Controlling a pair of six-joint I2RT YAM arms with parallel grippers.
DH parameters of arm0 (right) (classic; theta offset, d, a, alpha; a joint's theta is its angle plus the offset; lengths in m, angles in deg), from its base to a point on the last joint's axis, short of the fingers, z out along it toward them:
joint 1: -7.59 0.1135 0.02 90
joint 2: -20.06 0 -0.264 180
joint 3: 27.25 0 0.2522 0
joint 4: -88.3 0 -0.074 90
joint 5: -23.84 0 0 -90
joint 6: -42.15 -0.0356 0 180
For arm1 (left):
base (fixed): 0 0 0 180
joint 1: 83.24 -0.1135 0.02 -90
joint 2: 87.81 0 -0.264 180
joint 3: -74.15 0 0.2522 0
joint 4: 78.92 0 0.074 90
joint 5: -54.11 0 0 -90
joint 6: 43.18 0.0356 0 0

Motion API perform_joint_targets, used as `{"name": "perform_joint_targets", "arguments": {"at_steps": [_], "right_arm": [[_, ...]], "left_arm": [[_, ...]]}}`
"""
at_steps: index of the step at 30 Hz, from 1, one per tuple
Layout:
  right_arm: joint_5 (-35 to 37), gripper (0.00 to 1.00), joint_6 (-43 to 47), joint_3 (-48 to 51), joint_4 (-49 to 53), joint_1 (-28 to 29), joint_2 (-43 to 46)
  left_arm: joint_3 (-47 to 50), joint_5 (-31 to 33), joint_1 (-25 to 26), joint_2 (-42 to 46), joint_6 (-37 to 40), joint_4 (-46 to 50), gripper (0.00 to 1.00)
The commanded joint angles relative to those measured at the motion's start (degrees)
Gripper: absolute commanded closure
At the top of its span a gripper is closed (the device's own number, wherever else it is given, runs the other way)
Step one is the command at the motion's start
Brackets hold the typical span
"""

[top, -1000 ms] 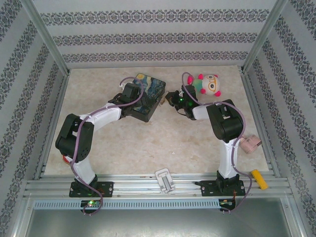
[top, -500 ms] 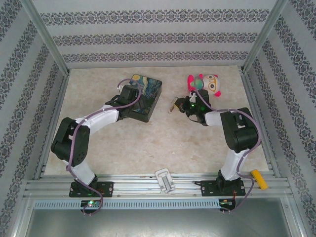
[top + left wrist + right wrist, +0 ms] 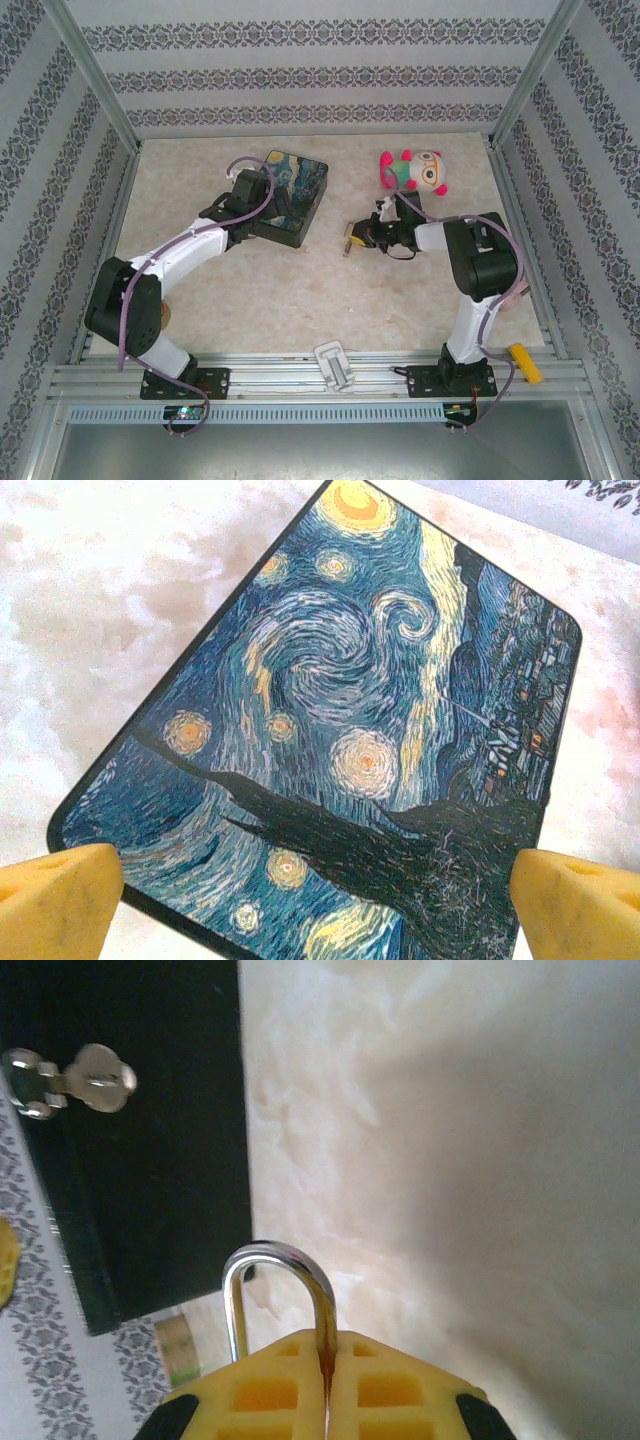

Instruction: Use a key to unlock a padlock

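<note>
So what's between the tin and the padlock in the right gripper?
Only bare table between the tin and the padlock in the right gripper, per the top view.

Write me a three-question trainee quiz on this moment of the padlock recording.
1. True or false: the left gripper is open above the painted tin.
2. What does the right gripper clamp? A) nothing B) the padlock C) the tin
3. Fill in: the padlock's silvery ____ sticks out from between the yellow fingers.
Key: 1 true; 2 B; 3 shackle.
</note>
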Motion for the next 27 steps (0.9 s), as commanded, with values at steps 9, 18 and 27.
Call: {"name": "perform_joint_targets", "arguments": {"at_steps": [9, 18, 27], "right_arm": [[15.84, 0.9, 23.27, -6.97, 32.25, -3.11, 4.14], [25.98, 0.54, 27.68, -12.55, 42.2, -3.4, 9.42], [22.8, 0.45, 29.1, -29.74, 39.68, -2.12, 6.11]], "left_arm": [[3.26, 0.32, -0.7, 5.92, -3.56, -1.29, 0.01], [5.87, 2.83, -0.7, 10.27, -7.1, 0.61, 0.01], [12.54, 2.08, -0.7, 14.25, -16.09, 0.33, 0.01]]}}
